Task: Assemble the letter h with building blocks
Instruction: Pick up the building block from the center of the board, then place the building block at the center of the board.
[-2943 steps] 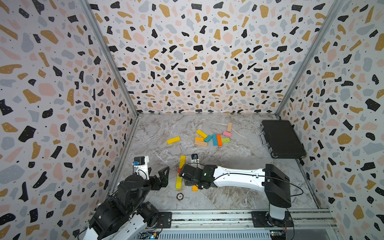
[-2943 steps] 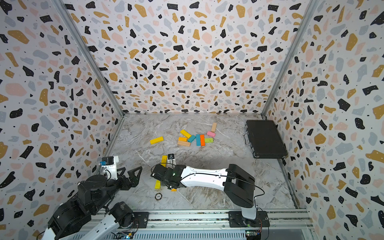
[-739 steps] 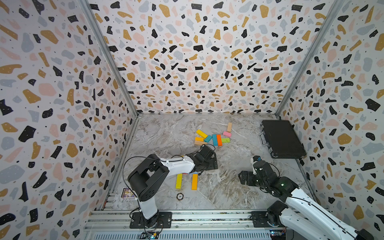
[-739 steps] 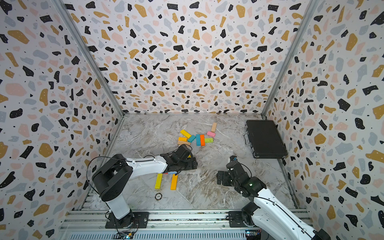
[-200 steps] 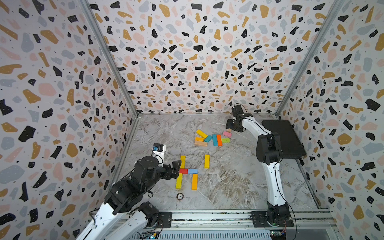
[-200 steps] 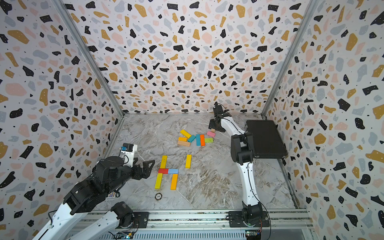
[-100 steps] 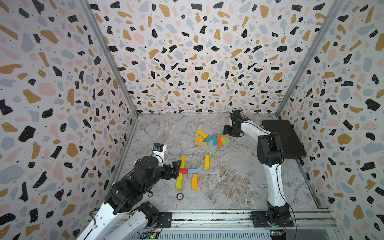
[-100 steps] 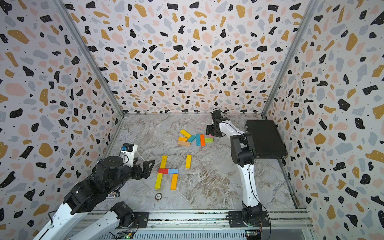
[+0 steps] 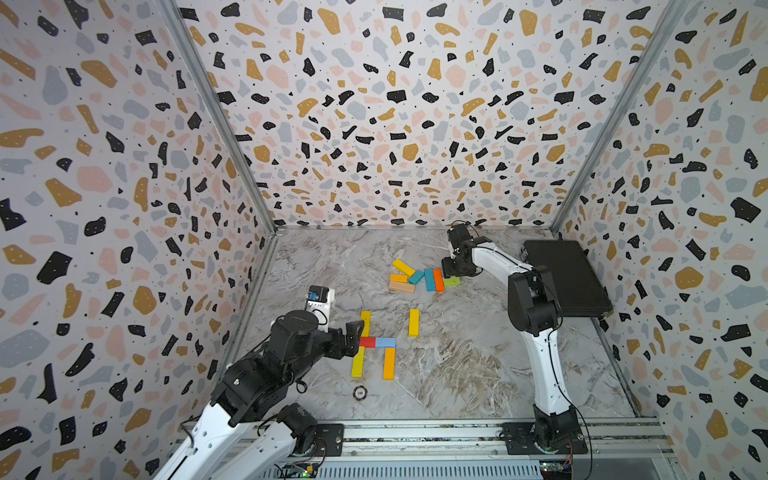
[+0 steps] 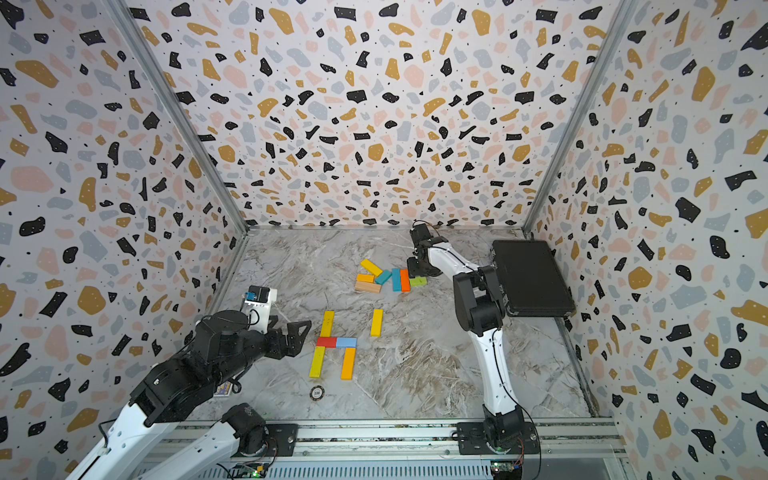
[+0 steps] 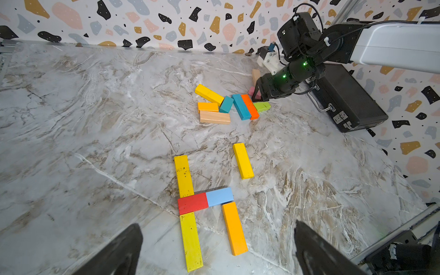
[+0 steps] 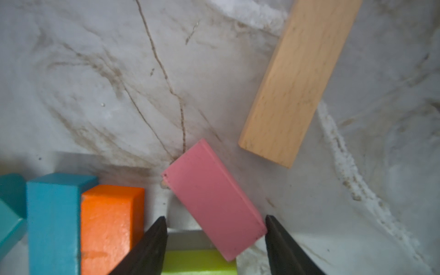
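Observation:
Near the front, building blocks lie flat in a figure: two yellow ones (image 9: 365,323) (image 9: 358,361) in line, a red (image 9: 367,342) and a blue (image 9: 385,342) across, an orange (image 9: 389,363) below. A loose yellow block (image 9: 414,322) lies to the right. My left gripper (image 11: 216,252) hovers open just left of the figure. My right gripper (image 12: 215,238) is down at the far pile (image 9: 419,278), open, its fingers either side of the pink block (image 12: 214,204); one finger touches a corner. The pink block is hidden in both top views.
A plain wood block (image 12: 297,83) lies just beyond the pink one. A green block (image 12: 197,262) and an orange one (image 12: 109,221) sit close by the right fingers. A black case (image 9: 569,274) lies at the right wall. A small round disc (image 9: 360,392) lies in front of the figure.
My right gripper has come forward from the wood block near the back wall and down over the pink block at the pile's edge. The left arm has not moved.

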Robot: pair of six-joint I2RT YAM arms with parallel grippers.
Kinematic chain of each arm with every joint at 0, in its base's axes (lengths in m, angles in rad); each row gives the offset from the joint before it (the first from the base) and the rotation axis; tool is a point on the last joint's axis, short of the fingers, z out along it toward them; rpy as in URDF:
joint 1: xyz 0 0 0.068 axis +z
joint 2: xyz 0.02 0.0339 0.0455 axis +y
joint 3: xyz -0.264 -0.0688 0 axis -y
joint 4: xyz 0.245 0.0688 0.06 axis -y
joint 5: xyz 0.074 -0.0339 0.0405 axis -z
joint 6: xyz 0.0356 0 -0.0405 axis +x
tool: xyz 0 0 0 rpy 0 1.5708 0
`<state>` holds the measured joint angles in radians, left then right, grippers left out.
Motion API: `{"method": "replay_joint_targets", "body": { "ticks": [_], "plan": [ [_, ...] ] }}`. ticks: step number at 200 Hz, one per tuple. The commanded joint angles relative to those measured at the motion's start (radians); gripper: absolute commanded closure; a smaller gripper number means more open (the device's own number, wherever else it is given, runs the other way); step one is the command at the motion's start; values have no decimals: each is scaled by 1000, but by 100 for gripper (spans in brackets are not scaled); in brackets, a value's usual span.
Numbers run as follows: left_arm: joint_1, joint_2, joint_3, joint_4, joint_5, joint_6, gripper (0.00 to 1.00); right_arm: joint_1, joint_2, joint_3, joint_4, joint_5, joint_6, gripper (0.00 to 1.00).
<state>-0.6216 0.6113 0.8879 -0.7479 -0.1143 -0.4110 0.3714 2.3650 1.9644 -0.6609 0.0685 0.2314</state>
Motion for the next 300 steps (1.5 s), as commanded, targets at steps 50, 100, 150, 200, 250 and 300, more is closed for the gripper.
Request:
{"method": "replay_joint_targets", "body": {
  "ticks": [50, 100, 150, 200, 250, 300],
  "plan": [
    [18, 11, -13, 27, 13, 8, 1, 4, 56, 94, -65, 21, -99, 32],
    [20, 14, -14, 28, 18, 8, 1, 22, 43, 60, -27, 4, -108, 59],
    [21, 18, -15, 30, 23, 8, 1, 32, -61, -64, 160, 30, -139, 74],
    [29, 26, -14, 27, 20, 6, 1, 62, -254, -212, 391, 96, -183, 80],
    [36, 28, -15, 28, 24, 4, 1, 127, -547, -477, 451, 0, -67, 81],
    [37, 17, -16, 33, 36, 4, 1, 303, -826, -839, 379, -48, 82, 81]
  ]
}}
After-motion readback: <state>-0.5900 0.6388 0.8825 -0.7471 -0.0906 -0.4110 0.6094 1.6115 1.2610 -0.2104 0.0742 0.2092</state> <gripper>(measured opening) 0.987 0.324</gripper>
